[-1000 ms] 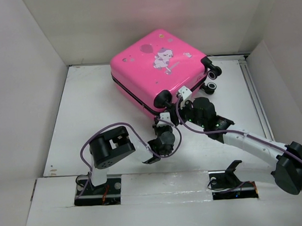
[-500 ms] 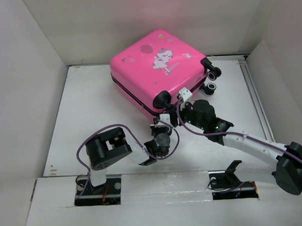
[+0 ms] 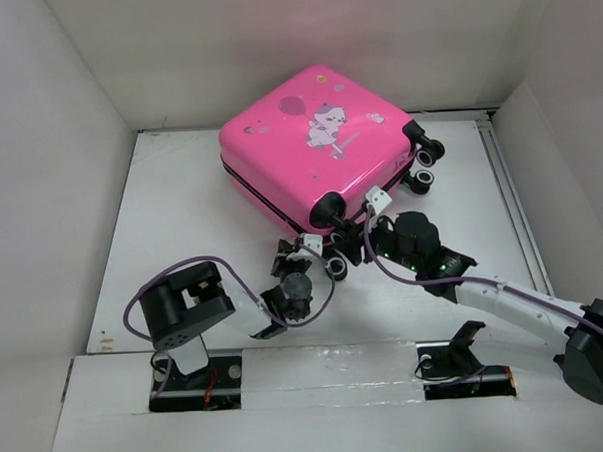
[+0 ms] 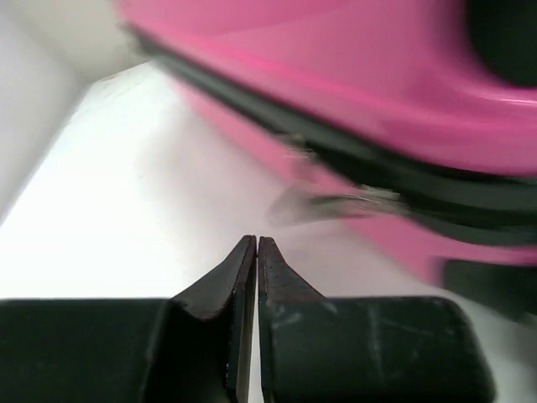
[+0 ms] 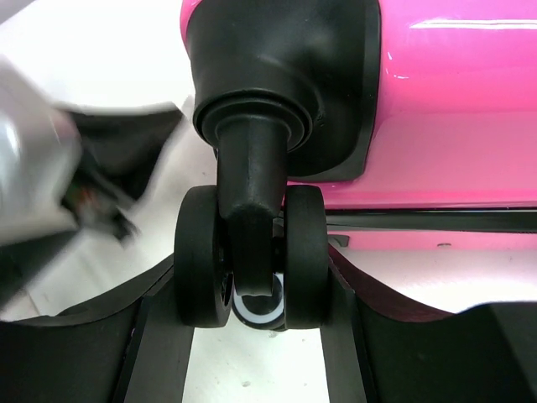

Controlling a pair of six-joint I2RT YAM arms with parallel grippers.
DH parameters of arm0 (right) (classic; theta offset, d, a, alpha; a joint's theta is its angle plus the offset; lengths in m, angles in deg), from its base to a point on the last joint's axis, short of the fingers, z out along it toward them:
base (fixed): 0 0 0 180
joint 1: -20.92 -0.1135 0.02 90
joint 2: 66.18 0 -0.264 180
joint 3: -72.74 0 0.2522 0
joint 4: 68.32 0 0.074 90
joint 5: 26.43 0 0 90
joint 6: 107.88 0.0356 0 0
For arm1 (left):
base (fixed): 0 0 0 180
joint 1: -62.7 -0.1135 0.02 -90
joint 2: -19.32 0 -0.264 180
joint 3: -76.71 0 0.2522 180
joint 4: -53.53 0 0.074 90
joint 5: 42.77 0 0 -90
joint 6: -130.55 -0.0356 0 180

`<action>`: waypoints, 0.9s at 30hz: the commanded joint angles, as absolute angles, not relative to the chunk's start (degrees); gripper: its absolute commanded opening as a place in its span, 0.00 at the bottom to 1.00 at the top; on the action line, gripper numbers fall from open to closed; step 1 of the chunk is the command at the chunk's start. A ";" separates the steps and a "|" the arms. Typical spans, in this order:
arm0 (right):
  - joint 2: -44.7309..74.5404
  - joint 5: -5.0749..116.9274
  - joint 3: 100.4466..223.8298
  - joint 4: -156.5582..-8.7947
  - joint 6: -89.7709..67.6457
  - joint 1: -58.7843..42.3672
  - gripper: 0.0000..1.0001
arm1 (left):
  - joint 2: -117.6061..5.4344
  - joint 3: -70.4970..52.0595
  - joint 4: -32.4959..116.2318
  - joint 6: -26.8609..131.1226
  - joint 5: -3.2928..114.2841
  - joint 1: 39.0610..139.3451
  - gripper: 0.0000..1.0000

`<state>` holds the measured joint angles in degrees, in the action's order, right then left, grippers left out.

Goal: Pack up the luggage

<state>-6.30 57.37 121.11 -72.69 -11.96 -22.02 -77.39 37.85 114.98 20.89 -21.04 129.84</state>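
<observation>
The luggage is a hot-pink hard-shell case lying shut on the white table, with a cartoon print on top. My right gripper is closed round its near corner wheel. The double wheel fills the space between the fingers, below the pink shell. My left gripper sits just left of that corner, shut with nothing between its tips. Beyond the tips, the case's black zipper seam and a blurred metal zipper pull show.
Two more wheels stick out at the case's right side. White walls close in the table on the left, back and right. A raised white ledge runs along the near edge, with the arm bases on it.
My left gripper has shut and drawn back toward the near left. The case's near corner has shifted slightly nearer, with the right gripper on the wheel.
</observation>
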 commanded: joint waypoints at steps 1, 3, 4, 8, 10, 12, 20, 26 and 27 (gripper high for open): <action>-10.18 55.57 120.43 -71.18 -11.20 -22.32 0.00 | -71.66 40.98 157.28 18.31 -29.93 126.34 0.00; -10.19 55.57 119.81 -71.18 -11.20 -22.32 0.00 | -68.68 40.98 151.43 20.76 -28.62 124.41 0.00; -10.71 55.57 119.21 -71.18 -11.20 -22.32 0.00 | -67.70 40.98 149.30 21.82 -27.83 123.62 0.00; -11.33 54.43 118.67 -71.71 -11.20 -22.32 0.00 | -61.73 40.36 130.34 35.33 -23.79 117.47 0.00; -11.33 53.29 118.67 -71.71 -11.20 -22.32 0.00 | -56.91 38.26 113.09 43.76 -20.81 115.36 0.00; -10.72 52.67 119.28 -71.71 -11.72 -23.02 0.00 | -54.34 37.73 106.50 52.22 -19.83 114.82 0.00; -7.73 56.53 121.05 -71.71 -11.72 -31.20 0.00 | -43.54 35.00 74.93 72.54 -3.87 111.83 0.00; -7.12 60.31 122.36 -72.85 -11.72 -31.20 0.00 | -45.45 36.85 81.08 65.70 25.09 114.37 0.08; -7.11 60.32 122.97 -72.85 -12.25 -31.20 0.00 | -46.76 36.32 80.20 64.82 25.09 115.51 0.06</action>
<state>-7.24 64.08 119.91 -72.67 -12.01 -29.06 -44.88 37.04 82.13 65.94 12.27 113.31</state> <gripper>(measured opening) 0.573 0.069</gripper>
